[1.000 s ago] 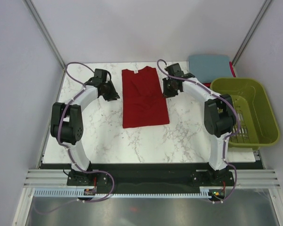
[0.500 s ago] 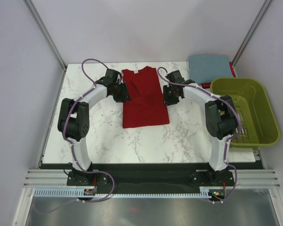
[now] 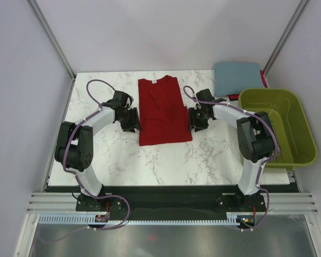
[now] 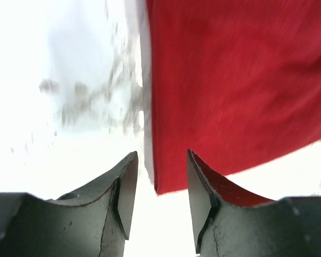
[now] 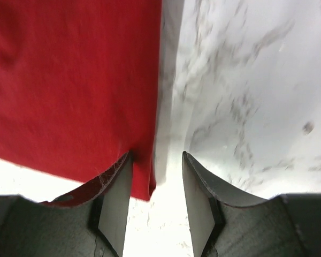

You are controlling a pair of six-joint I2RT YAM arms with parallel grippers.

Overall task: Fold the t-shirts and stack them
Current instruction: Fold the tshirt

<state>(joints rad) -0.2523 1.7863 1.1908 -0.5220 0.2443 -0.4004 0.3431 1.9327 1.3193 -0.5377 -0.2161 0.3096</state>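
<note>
- Left end effector (image 3: 131, 119): jaws parted, nothing clamped. It has slid nearer along the 9 o'clock edge of the dark red t-shirt (image 3: 163, 110), toward its near corner.
- Right end effector (image 3: 196, 119): also parted and empty, and has moved nearer along the 3 o'clock edge.
- Dark red t-shirt: folded lengthwise, flat on the counter (image 3: 107, 155), unshifted.
- Wrist views are blurred; contact with the cloth is unclear.
- Olive basket (image 3: 305, 134): at 3 o'clock.
- Slate blue-grey t-shirt (image 3: 235, 75): folded, at 1 o'clock, its near corner cut off by the basket rim.

Left tool (image 4: 160, 160), right tool (image 5: 157, 158): jaws parted.
</note>
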